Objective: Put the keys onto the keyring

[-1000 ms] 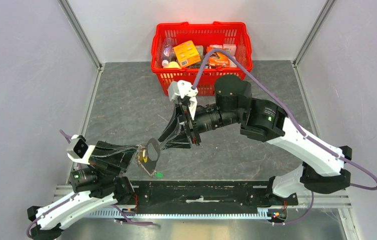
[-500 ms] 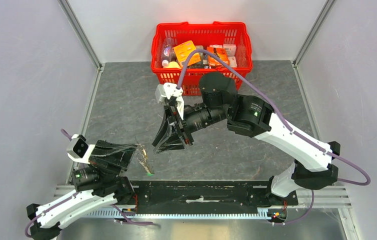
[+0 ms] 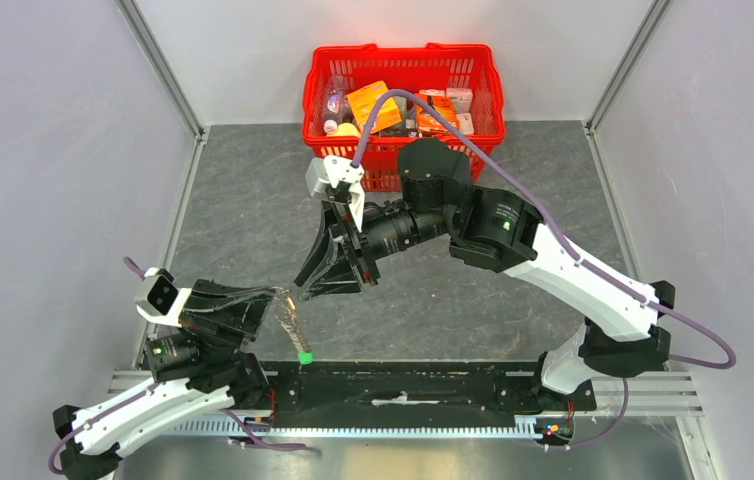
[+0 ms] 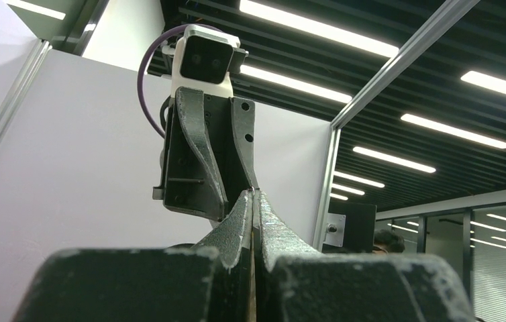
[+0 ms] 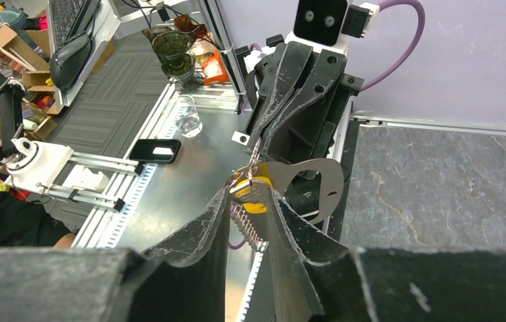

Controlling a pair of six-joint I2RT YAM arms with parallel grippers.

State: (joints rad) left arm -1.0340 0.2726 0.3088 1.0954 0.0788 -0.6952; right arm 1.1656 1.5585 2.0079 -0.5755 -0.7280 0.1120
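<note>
Two arms meet tip to tip at centre-left of the top view. Left pincer (image 3: 275, 300) is pressed together on the keyring (image 5: 245, 227). In the right wrist view, the grey strap (image 5: 321, 181) and yellow key (image 5: 250, 201) sit just below its tips. Green key (image 3: 304, 357) dangles lowest, at the worktop (image 3: 253, 200) bottom edge. Right pincer (image 3: 300, 288) is part open, just short of the chain.
</note>
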